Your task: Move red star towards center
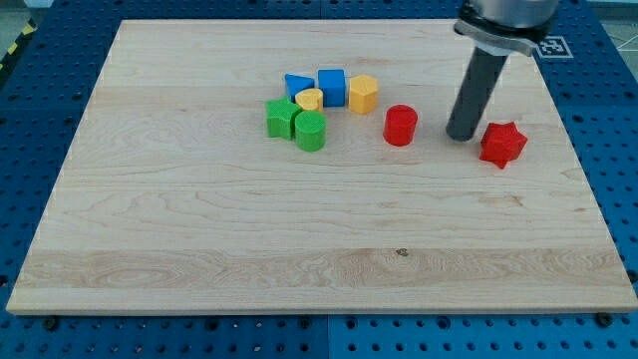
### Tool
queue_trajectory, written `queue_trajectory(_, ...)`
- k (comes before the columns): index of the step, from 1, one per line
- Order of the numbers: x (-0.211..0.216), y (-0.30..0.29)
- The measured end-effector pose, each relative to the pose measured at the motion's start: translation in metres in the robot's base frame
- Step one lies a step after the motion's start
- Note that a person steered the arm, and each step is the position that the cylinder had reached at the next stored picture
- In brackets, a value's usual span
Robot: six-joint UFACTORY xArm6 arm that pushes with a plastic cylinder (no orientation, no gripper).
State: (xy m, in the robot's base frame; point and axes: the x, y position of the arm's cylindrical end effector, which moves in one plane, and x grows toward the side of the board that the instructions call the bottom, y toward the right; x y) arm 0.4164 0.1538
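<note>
From my feed: pale wooden board (pixel 199 249) w/ visible grain fills most of the view, small dark knot (pixel 403 251) near bottom centre. Board sits on a blue perforated base (pixel 30 120), rows of round holes showing on all sides. Yellow-black hazard stripe (pixel 12 52) at top left corner. Black-and-white marker tag (pixel 551 45) at top right, partly cut off. Light is even, soft shadows, no walls or windows in shot

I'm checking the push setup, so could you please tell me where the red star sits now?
The red star sits toward the view's right on the board, just right of my tip, with the red cylinder further left beyond the tip.
</note>
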Motion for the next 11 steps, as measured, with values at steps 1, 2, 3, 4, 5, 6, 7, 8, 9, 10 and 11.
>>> queue_trajectory(1, 0.000, -0.040)
queue_trajectory(2, 0.000, -0.078)
queue_trajectory(3, 0.000, -0.112)
queue_trajectory(4, 0.000, -0.123)
queue_trajectory(5, 0.014, -0.066)
queue_trajectory(6, 0.049, -0.034)
queue_trajectory(7, 0.097, 0.000)
queue_trajectory(8, 0.102, 0.052)
queue_trajectory(9, 0.084, 0.083)
queue_trajectory(10, 0.062, 0.098)
queue_trajectory(11, 0.035, 0.108)
